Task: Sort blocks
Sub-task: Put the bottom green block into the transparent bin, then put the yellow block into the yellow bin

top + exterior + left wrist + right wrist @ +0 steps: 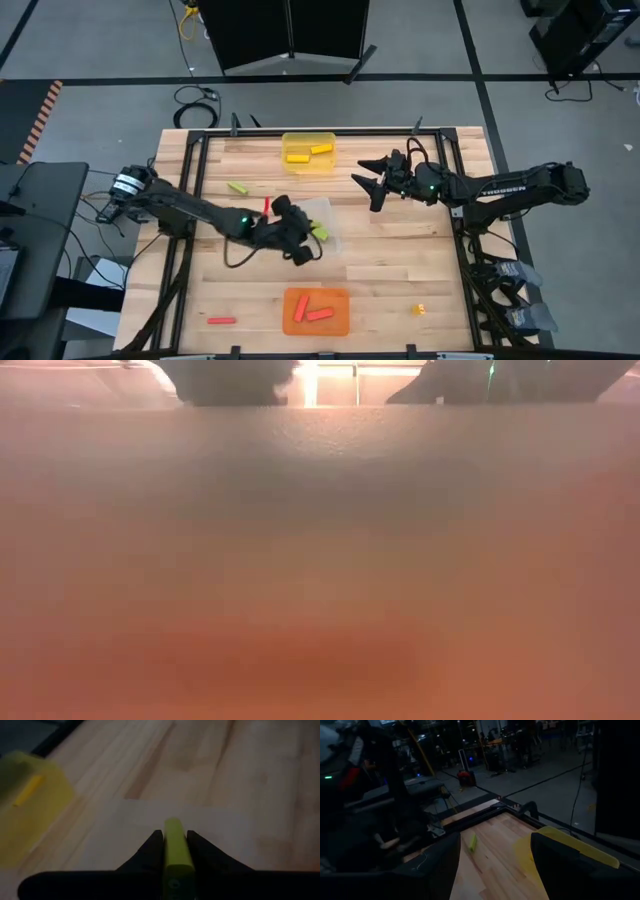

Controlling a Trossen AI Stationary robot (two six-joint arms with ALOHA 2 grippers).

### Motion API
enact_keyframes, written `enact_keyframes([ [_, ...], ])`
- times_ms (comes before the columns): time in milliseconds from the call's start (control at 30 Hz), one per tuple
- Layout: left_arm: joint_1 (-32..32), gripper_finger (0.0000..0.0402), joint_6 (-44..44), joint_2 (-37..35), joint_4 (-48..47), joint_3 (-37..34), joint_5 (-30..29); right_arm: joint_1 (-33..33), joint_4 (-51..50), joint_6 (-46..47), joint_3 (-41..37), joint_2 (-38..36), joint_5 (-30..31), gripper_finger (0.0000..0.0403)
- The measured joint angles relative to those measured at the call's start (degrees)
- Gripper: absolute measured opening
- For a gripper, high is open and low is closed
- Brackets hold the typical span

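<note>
Left jaws: clamped on 1 lime block (177, 851) by the left gripper (175, 845), its long axis pointing forward.
Clear tray (322, 209): directly beneath.
Right gripper (372, 184): jaws parted, idle.

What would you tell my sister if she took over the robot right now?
Left gripper: shut on a lime green block, over the clear tray.
Right gripper: open, empty, raised beside the yellow tray.
Done: two yellow blocks in the yellow tray, two red blocks in the orange tray.
Left: loose green block, red block at the front left, small yellow piece at the front right.
</note>
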Motion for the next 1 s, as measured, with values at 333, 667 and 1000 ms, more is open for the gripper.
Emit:
enact_keyframes([
  [333,2.64,0.0217,-0.38,1.19,1.47,-0.02,0.7,3.86,-0.84,-3.63,0.0,0.0,-3.84,0.0254],
  [667,0.31,0.0304,-2.22,-7.33,-5.25,0.0,-4.78,11.36,-10.63,-8.94,0.02,0.0,-8.64,0.0259],
  [1000,-4.81,0.0282,-17.77,-13.68,-27.85,0.01,-8.42,17.2,-21.78,-1.13,0.02,0.02,-8.95,0.0261],
])
